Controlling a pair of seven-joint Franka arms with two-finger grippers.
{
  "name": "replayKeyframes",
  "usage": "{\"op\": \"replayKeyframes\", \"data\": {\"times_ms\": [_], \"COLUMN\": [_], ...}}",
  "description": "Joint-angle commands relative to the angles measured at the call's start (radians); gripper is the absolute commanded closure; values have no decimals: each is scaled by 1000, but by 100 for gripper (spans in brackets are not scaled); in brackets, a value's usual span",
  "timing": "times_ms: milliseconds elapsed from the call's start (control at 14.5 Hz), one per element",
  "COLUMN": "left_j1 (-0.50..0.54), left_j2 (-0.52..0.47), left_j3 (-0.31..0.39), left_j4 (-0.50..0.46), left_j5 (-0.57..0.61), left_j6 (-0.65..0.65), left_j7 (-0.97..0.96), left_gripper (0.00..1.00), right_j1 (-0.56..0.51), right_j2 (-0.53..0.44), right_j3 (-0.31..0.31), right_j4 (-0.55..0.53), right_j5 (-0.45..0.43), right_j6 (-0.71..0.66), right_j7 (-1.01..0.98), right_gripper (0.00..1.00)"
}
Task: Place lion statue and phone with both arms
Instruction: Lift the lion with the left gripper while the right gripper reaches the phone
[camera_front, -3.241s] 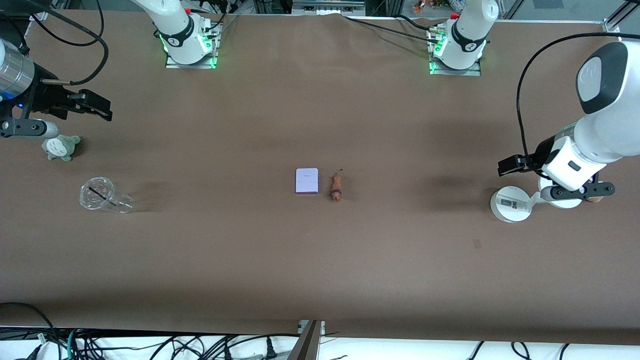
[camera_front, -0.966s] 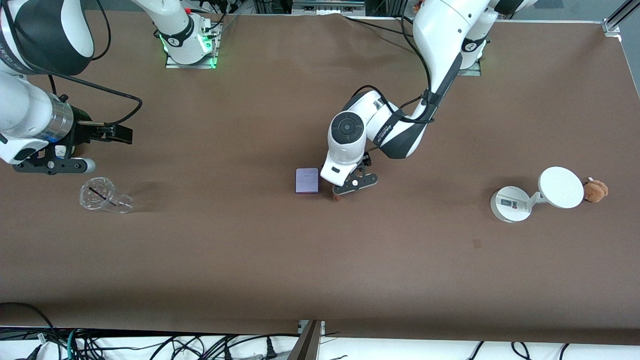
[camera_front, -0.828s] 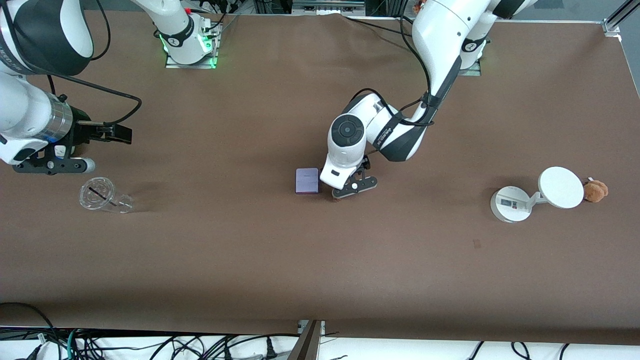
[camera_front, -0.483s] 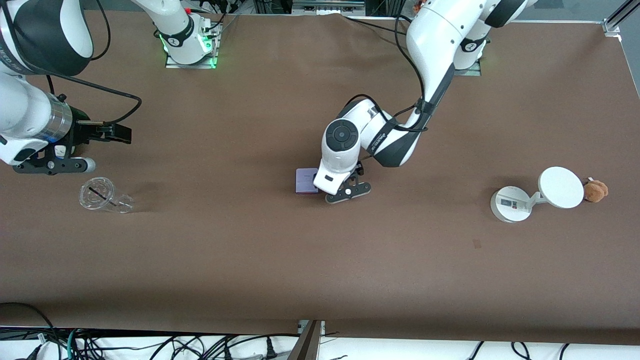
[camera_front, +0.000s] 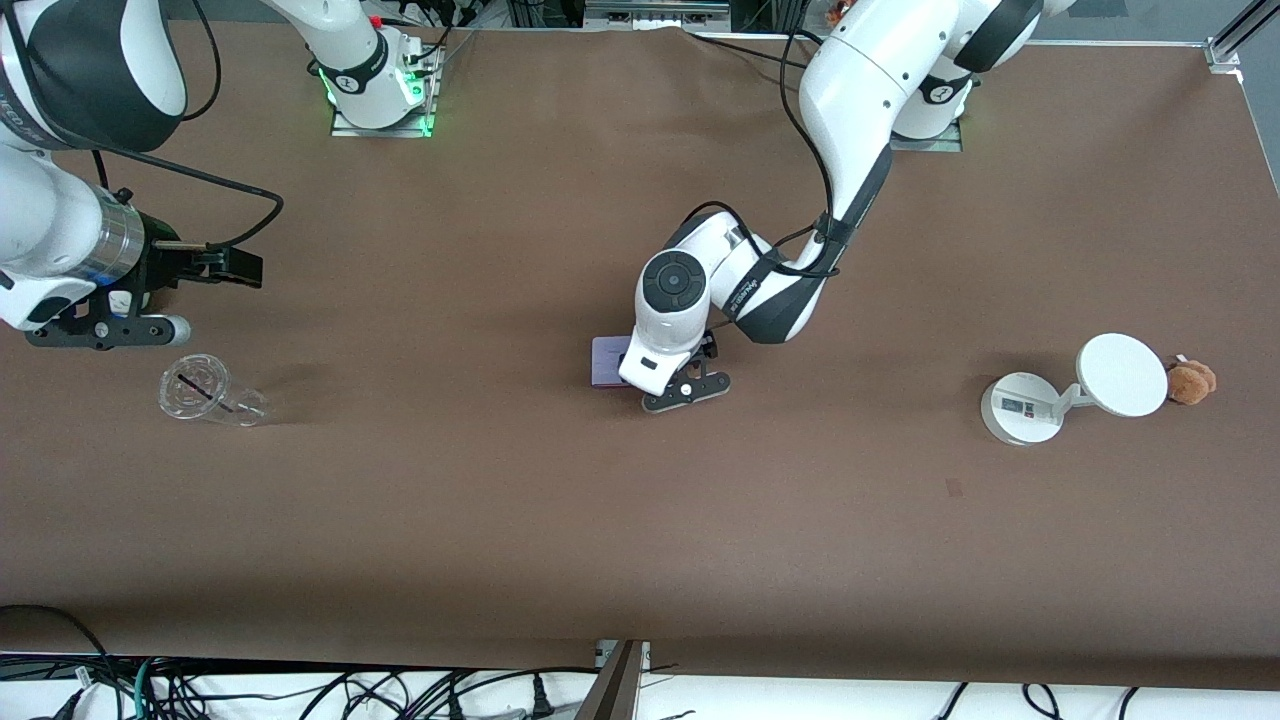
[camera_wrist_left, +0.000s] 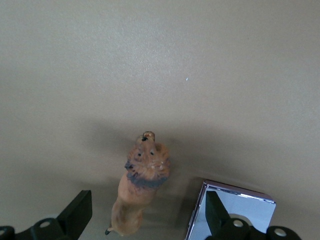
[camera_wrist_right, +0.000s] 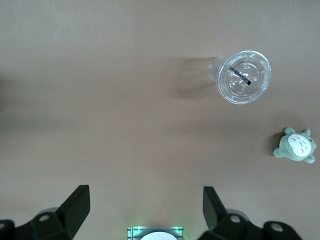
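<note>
Saw brown worktop (camera_front: 640, 540) carrying everything. Phone (camera_front: 605, 362) lay flat near middle, partly covered by arm. Lion statue (camera_wrist_left: 139, 192) stood upright just beside phone, apart from it, toward left arm's end. Clear plastic cup (camera_front: 205, 391) stood upright toward right arm's end; grey-green plush (camera_wrist_right: 296, 146) sat near it. White round-based device (camera_front: 1022, 407) stood toward left arm's end, tan plush (camera_front: 1190, 381) just beside its disc.

I count one lion statue (camera_wrist_left: 140, 186), one phone (camera_wrist_left: 235, 216), one clear cup (camera_front: 203, 391), two plush toys (camera_wrist_right: 296, 146) (green, brown (camera_front: 1190, 381)), one white device (camera_front: 1070, 391).
</note>
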Motion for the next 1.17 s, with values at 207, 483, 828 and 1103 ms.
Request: {"op": "replayKeyframes", "data": {"times_ms": [207, 483, 828, 1103], "left_j1": [-6, -2, 9, 63], "left_j2": [27, 27, 22, -2], "left_j3": [7, 5, 7, 7], "left_j4": [34, 34, 34, 36], "left_j5": [33, 33, 35, 38], "left_j6": [18, 20, 18, -12], "left_j7": [42, 62, 62, 164], "left_gripper": [46, 88, 100, 100], "right_j1": [-1, 1, 13, 42], "right_j2": [10, 16, 52, 102], "right_j3": [0, 0, 7, 7], "right_j4": [20, 17, 14, 12], "right_j5": [-13, -9, 3, 72], "right_j6": [1, 12, 41, 113], "right_j7": [-16, -16, -1, -1], "right_gripper": [0, 0, 0, 0]}}
